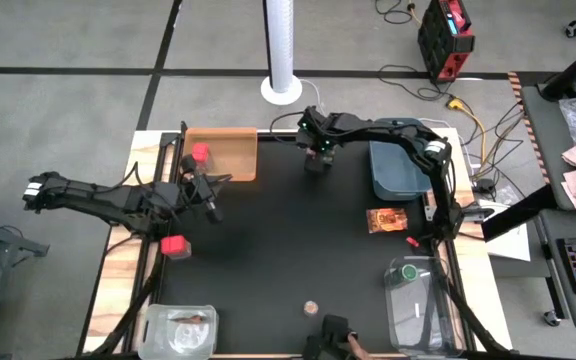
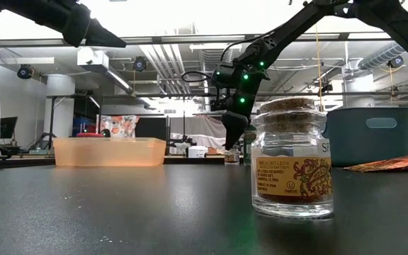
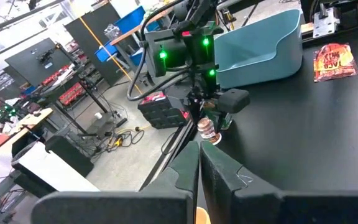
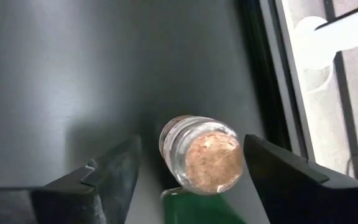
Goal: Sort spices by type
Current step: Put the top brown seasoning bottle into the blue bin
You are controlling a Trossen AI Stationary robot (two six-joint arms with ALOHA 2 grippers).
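Overhead, the right gripper [image 1: 315, 160] hangs at the far edge of the black mat, between the orange tray [image 1: 230, 152] on one side of it and the blue tub [image 1: 398, 168] on the other; what sits under its fingers is hidden from this angle. The left gripper [image 1: 211, 205] is well apart, fingers pressed together and empty, with one red cube box [image 1: 201, 153] in the tray just beyond it and a second red cube box [image 1: 175, 245] on the mat near its arm. A flat packet [image 1: 387, 219] lies on the mat beside the right arm, and a green-capped jar [image 1: 408, 270] stands in the clear container [image 1: 417, 300] by that arm's base.

At table height, a cork-topped jar [image 2: 292, 157] fills the foreground (this one is far from either gripper), while the right gripper [image 2: 234, 126] points down at the mat well behind it.

From the left wrist, its own closed fingers [image 3: 219, 177] frame the right gripper [image 3: 211, 124] straddling a small jar [image 3: 208, 130].

From the right wrist, the two fingers [image 4: 107, 174] stand wide apart on either side of the tan-capped jar [image 4: 202, 155], neither pad visibly touching it; a green cap [image 4: 194, 208] shows just beside that jar
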